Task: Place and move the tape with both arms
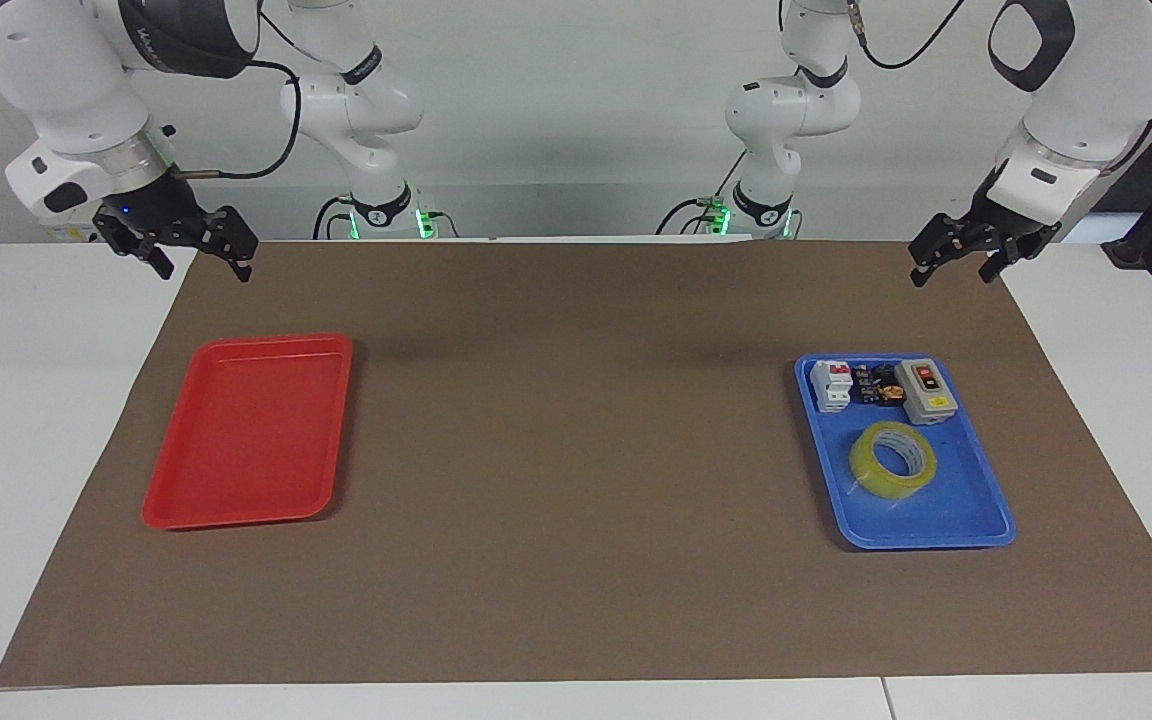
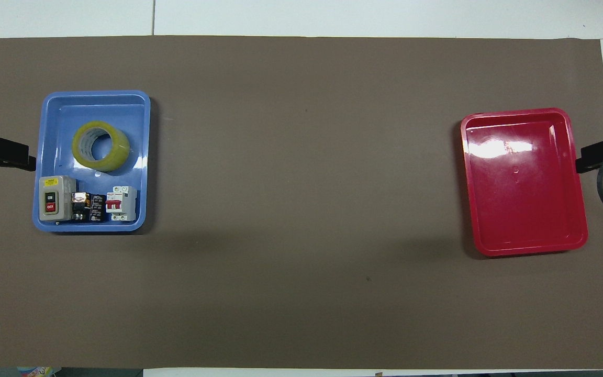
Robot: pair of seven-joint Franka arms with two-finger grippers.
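The yellow tape roll [image 1: 866,470] lies flat in the blue tray [image 1: 936,525], in the part farther from the robots; it also shows in the overhead view [image 2: 121,152] in the tray [image 2: 92,102]. My left gripper [image 1: 951,272] hangs open and empty in the air over the mat's edge at the left arm's end, apart from the tray; its tip shows in the overhead view [image 2: 24,157]. My right gripper [image 1: 201,265] hangs open and empty over the mat's corner near the red tray [image 1: 246,440], and also shows in the overhead view [image 2: 584,159].
In the blue tray, nearer to the robots than the tape, stand a grey on/off switch box [image 1: 924,390], small black parts [image 1: 876,385] and a white-and-red breaker [image 1: 831,385]. The red tray [image 2: 524,183] holds nothing. A brown mat [image 1: 576,450] covers the table.
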